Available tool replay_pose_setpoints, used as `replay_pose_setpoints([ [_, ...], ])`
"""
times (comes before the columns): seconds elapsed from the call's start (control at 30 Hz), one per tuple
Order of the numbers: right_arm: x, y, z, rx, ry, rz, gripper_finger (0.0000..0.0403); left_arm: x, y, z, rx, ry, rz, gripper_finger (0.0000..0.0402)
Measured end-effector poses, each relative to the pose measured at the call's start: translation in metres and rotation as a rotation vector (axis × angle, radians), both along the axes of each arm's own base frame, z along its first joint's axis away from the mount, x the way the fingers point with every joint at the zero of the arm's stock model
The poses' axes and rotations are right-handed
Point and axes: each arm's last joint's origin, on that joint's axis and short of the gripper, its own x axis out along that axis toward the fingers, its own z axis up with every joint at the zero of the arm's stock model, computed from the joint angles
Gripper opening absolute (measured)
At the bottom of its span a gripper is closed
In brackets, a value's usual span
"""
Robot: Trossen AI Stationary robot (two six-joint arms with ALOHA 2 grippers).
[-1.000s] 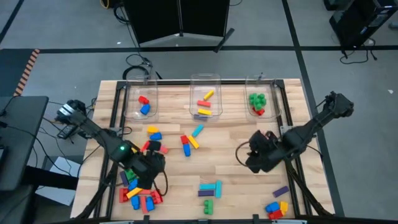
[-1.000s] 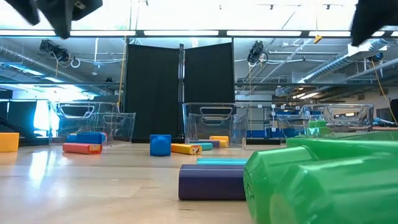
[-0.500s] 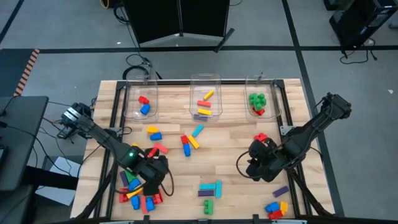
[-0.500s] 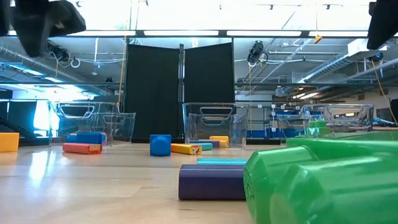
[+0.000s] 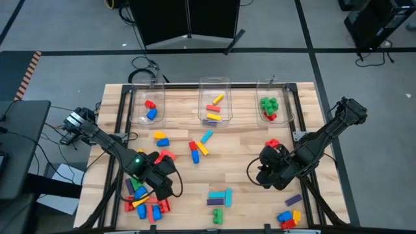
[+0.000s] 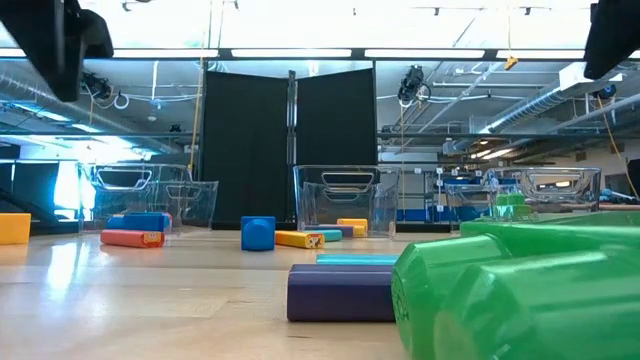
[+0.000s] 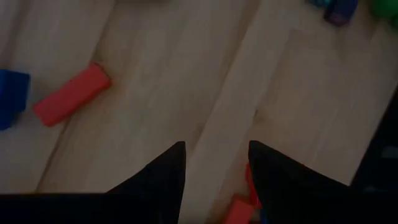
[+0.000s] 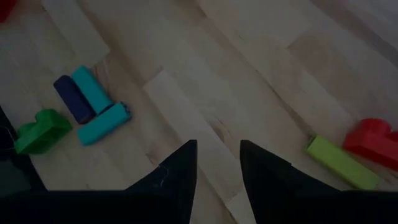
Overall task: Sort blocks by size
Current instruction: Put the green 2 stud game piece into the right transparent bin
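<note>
Loose blocks lie about the wooden table: a mixed pile (image 5: pixel 144 200) at the near left, a few (image 5: pixel 195 149) in the middle, a cyan, purple and green group (image 5: pixel 220 199) near the front, and another pile (image 5: pixel 289 216) at the near right. My left gripper (image 7: pixel 214 163) hangs open above bare wood just right of the near-left pile (image 5: pixel 161 179), pointing steeply down, with nothing between its fingers. My right gripper (image 8: pixel 217 157) hangs open over bare wood at the right (image 5: pixel 273 170), also holding nothing. A red block (image 5: pixel 272 143) lies just beyond it.
Three clear bins (image 5: pixel 149 104) (image 5: pixel 214 107) (image 5: pixel 270 107) stand along the far edge, each holding a few blocks. A red block (image 7: pixel 71 102) and a blue one (image 7: pixel 12 96) lie ahead of my left gripper. A lime block (image 8: pixel 342 163) and a red one (image 8: pixel 373 140) lie beside my right.
My left gripper has rolled about its own pointing line and sunk slightly beside the near-left pile. My right gripper has shifted a little toward the near edge, uncovering the red block behind it. No block has moved.
</note>
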Motion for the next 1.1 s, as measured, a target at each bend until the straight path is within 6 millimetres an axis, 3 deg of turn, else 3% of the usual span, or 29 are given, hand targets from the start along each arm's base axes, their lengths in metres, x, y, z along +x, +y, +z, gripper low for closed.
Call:
replay_pose_setpoints([
  [0.2,0.000,-0.001,0.000,-0.018,-0.014,-0.006,0.0132,-0.001,0.003,-0.001,-0.010,0.014,0.109,0.0183],
  [0.37,0.000,-0.001,0.000,-0.023,-0.014,0.002,0.0131,-0.012,0.017,-0.003,0.057,0.131,0.316,0.0195],
  [0.57,0.000,-0.001,0.000,-0.024,-0.013,0.004,0.0130,-0.026,0.026,-0.003,0.158,0.250,0.410,0.0256],
  [0.83,0.000,-0.001,0.000,-0.028,-0.012,0.011,0.0128,-0.023,0.025,-0.003,0.146,0.214,0.427,0.0361],
  [1.1,0.000,-0.001,0.000,-0.036,-0.009,0.028,0.0127,-0.025,0.024,-0.004,0.096,0.247,0.519,0.0379],
])
